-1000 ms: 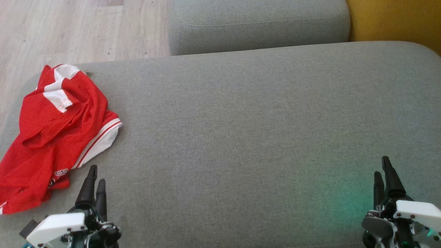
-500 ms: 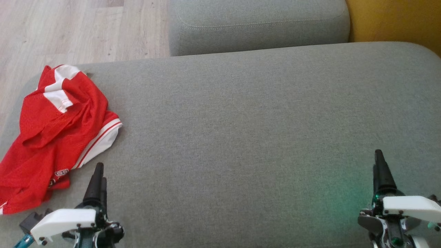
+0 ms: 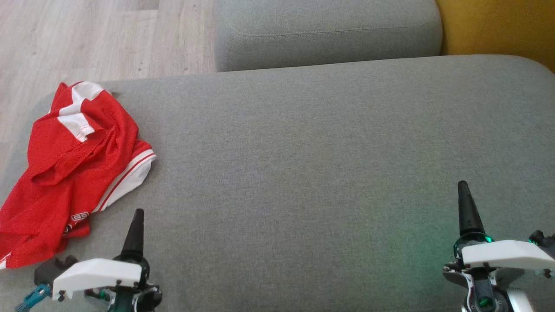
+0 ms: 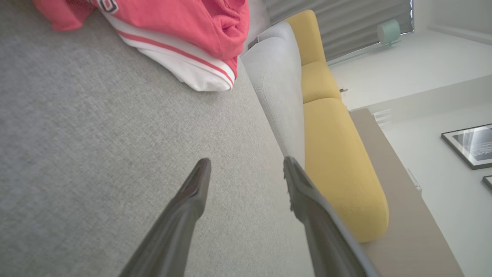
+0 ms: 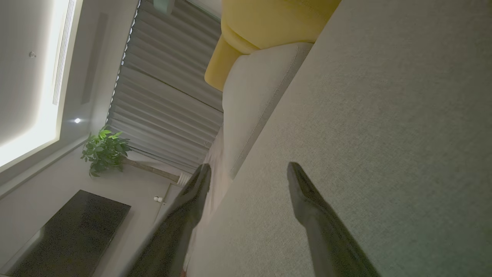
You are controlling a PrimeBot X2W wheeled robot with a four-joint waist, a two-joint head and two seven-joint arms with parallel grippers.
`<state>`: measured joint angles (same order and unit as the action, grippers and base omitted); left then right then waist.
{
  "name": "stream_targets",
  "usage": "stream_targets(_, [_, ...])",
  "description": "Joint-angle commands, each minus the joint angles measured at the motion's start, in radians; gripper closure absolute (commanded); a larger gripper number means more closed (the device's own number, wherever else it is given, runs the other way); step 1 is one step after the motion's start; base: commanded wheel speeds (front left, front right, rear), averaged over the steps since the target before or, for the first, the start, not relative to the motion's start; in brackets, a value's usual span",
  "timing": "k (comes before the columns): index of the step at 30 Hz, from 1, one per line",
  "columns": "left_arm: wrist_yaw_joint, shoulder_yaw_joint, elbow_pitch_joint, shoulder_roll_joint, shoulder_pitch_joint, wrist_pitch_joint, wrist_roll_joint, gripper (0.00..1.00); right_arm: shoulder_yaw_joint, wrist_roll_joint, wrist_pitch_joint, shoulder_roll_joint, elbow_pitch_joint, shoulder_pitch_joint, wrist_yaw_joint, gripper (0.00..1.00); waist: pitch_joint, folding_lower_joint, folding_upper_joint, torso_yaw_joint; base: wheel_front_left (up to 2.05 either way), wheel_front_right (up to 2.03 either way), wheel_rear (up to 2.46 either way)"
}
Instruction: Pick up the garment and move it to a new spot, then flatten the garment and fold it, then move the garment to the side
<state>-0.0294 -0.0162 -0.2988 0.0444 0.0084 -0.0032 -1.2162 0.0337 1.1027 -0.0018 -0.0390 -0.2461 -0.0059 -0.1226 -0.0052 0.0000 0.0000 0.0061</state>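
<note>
A red garment [image 3: 73, 173] with white panels and a white, red-striped hem lies crumpled at the left end of a wide grey seat cushion [image 3: 303, 173]. Its far end reaches the cushion's far-left corner, its near end runs off the left edge of the head view, and the striped hem points toward the middle of the cushion. Dark lettering shows on the red fabric near its near-right edge.

The left gripper [image 3: 136, 216] is at the lower left of the head view, near the garment's near-right edge but apart from it, over bare grey fabric. In the left wrist view its 2 dark fingers stand apart with nothing between them [image 4: 246, 165], and the garment [image 4: 184, 30] lies ahead of the tips with a strip of cushion between.

The right gripper [image 3: 464, 190] is at the lower right, well apart from the garment. In the right wrist view its 2 fingers are spread and empty [image 5: 248, 169] above the grey cushion.

Beyond the seat lie a second grey cushion [image 3: 325, 30], a yellow cushion [image 3: 498, 26] at the far right and a pale wooden floor [image 3: 86, 39]. The right wrist view also takes in grey blinds [image 5: 161, 96] and a green plant [image 5: 102, 152].
</note>
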Motion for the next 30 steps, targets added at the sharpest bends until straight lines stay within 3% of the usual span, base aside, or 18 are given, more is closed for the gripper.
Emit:
stream_targets(1, [0.006, 0.005, 0.028, 0.019, -0.033, -0.013, 0.035, 0.00, -0.014, -0.039, -0.012, -0.011, 0.041, -0.025, -0.003, 0.00, 0.000, 0.0000, 0.0000, 0.001, 0.00, 0.00, 0.00])
stream_targets(30, [0.051, -0.031, 0.060, 0.037, -0.008, -0.098, 0.434, 0.00, -0.077, -0.427, -0.098, -0.010, 0.042, -0.016, -0.005, 0.00, -0.006, 0.0000, 0.0000, 0.007, 0.00, 0.00, 0.00])
